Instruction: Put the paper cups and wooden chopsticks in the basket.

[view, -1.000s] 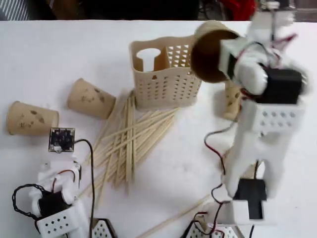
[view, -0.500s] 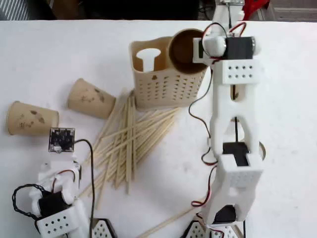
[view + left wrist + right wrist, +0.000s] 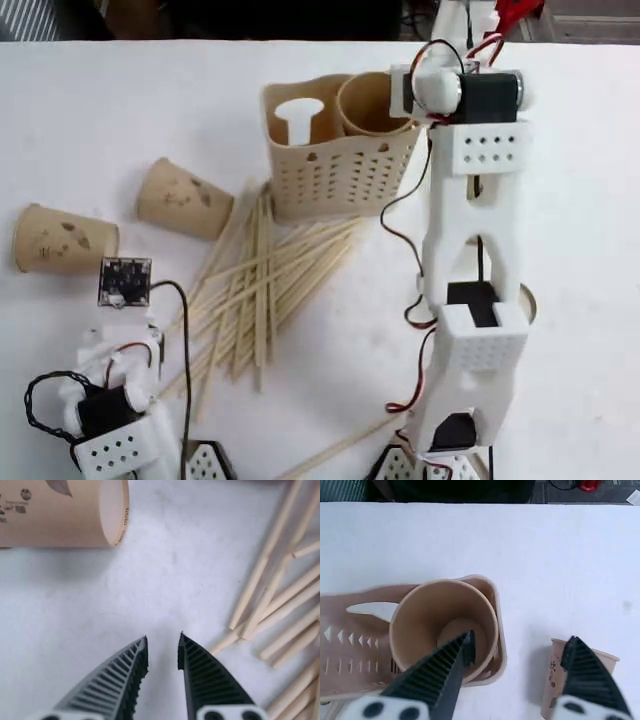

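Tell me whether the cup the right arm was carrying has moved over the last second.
Yes. In the high view the paper cup moved leftward, from tilted beside the basket's right corner to upright inside its right end.

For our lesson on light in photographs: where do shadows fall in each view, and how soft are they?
High view: even light on the table, only faint, soft shadows beside the chopsticks. Left wrist view: a soft grey shadow band on the table along the lying paper cup. Right wrist view: the cup standing in the basket is dimmer inside than at its rim.
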Robot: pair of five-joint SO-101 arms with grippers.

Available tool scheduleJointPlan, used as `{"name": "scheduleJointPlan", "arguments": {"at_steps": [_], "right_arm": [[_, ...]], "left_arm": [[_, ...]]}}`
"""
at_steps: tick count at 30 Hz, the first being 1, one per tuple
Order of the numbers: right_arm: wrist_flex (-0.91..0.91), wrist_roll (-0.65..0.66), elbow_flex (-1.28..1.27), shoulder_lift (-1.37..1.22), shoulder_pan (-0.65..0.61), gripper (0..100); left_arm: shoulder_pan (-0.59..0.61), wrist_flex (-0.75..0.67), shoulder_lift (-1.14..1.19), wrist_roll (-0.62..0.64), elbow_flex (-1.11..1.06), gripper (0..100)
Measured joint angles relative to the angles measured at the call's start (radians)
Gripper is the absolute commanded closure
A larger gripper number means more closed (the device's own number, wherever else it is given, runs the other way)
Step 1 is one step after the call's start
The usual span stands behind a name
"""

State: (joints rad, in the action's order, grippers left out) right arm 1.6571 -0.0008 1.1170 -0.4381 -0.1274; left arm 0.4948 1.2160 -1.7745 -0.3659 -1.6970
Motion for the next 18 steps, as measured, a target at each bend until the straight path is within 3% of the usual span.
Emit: {"name": "scheduleJointPlan", "arguments": {"at_steps": [4, 11, 18], "right_arm": [[0.058, 0.000, 0.110, 0.000, 0.028, 78.0], [0.061, 0.003, 0.084, 0.008, 0.210, 84.3], [0.061, 0.216, -0.226, 0.106, 0.381, 84.3]], "left_arm": [[0.000, 0.000, 0.000, 0.000, 0.000, 88], [0.000, 0.000, 0.000, 0.000, 0.000, 88], [0.000, 0.000, 0.000, 0.000, 0.000, 88]]}}
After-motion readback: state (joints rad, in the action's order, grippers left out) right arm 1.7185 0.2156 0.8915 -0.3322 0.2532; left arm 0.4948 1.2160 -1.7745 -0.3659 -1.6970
